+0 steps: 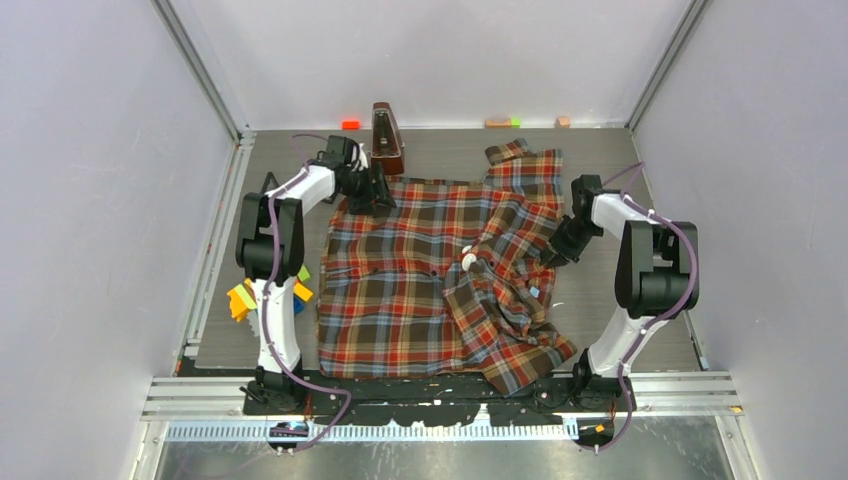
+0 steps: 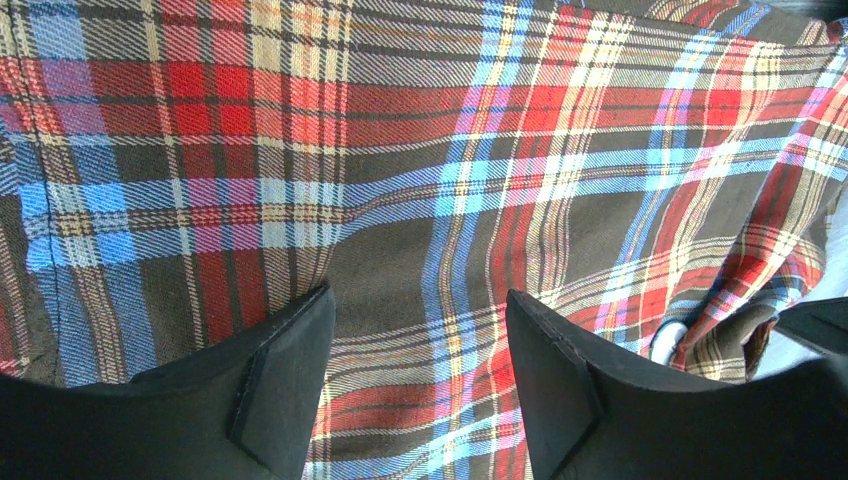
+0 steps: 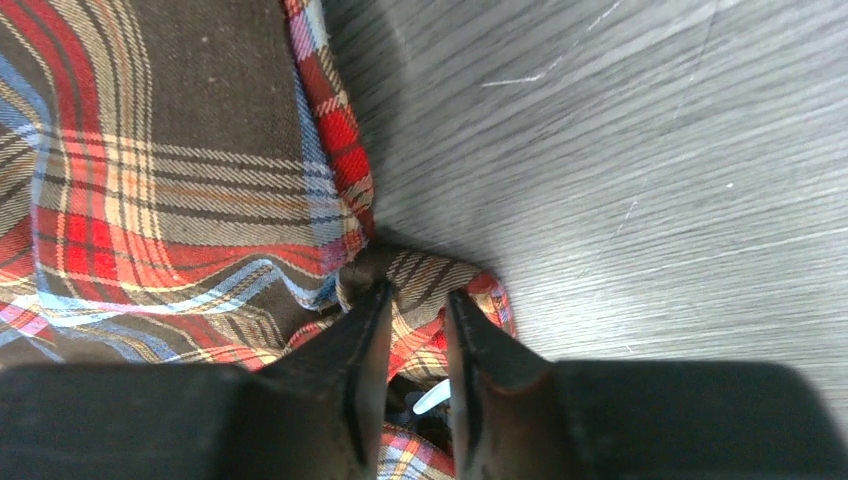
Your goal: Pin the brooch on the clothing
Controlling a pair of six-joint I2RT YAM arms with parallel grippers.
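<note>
The plaid shirt (image 1: 420, 280) in red, brown and light-blue checks lies spread on the table, its right half bunched and folded over. A small white round thing (image 1: 468, 261), possibly the brooch, sits on the folds near the middle. My left gripper (image 1: 378, 198) is open just over the shirt's far left corner, with flat plaid cloth (image 2: 430, 200) under its spread fingers (image 2: 420, 300). My right gripper (image 1: 552, 252) is at the shirt's right edge. In the right wrist view its fingers (image 3: 412, 292) pinch a bunched fold of the shirt (image 3: 440, 275). A small pale sliver (image 3: 432, 398) shows between the jaws.
A brown wooden pyramid-shaped object (image 1: 386, 138) stands at the back, just beyond the left gripper. Small blocks lie along the back wall: orange (image 1: 350, 124), tan and green (image 1: 500, 122). Coloured blocks (image 1: 245, 298) lie left of the shirt. Bare grey tabletop (image 3: 650, 150) lies right of the shirt.
</note>
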